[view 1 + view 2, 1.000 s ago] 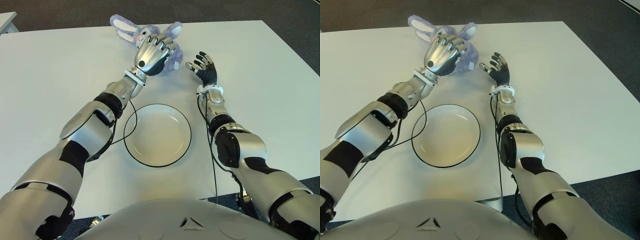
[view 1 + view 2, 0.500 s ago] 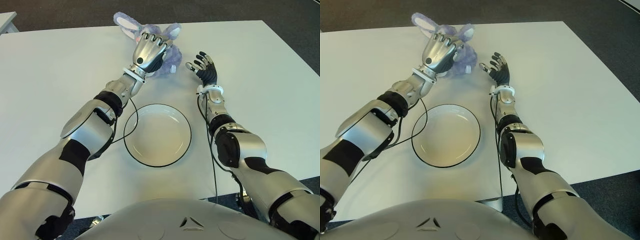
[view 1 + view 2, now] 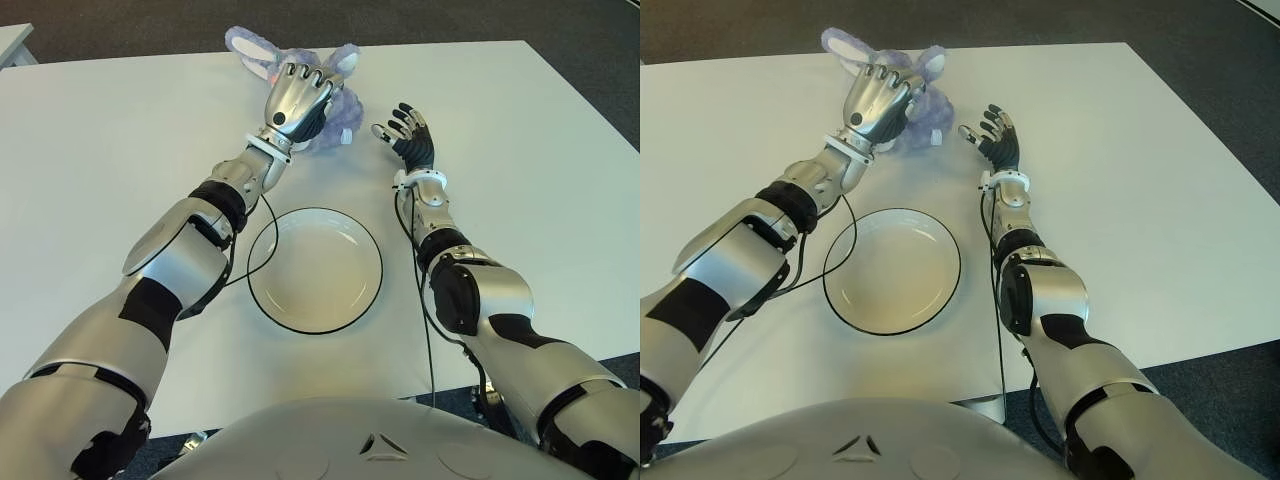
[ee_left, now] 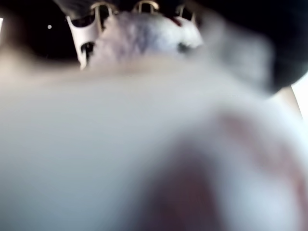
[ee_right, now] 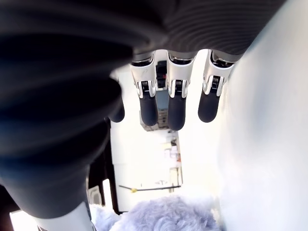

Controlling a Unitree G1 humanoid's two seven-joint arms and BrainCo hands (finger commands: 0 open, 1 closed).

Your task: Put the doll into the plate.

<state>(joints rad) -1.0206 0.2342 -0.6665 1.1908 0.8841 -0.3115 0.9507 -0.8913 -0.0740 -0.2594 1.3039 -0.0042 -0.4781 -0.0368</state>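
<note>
The doll (image 3: 342, 110) is a purple plush rabbit with white and pink ears, lying near the far edge of the white table (image 3: 100, 150). My left hand (image 3: 300, 88) covers it from above with its fingers curled into the plush. In the left wrist view the doll (image 4: 144, 134) fills the picture right against the palm. The white plate (image 3: 318, 268) with a dark rim sits nearer to me, between my forearms, with nothing in it. My right hand (image 3: 405, 128) stands just right of the doll, fingers (image 5: 175, 103) spread and holding nothing.
A black cable (image 3: 262, 225) trails from my left forearm past the plate's left rim. The far table edge runs just behind the doll's ears, with dark floor (image 3: 450, 20) beyond it. Another white surface's corner (image 3: 12, 42) shows at the far left.
My left hand has shifted a little toward the far edge, the doll's body under it has shifted slightly toward me, and the doll's ears have turned slightly. The right hand has stayed put.
</note>
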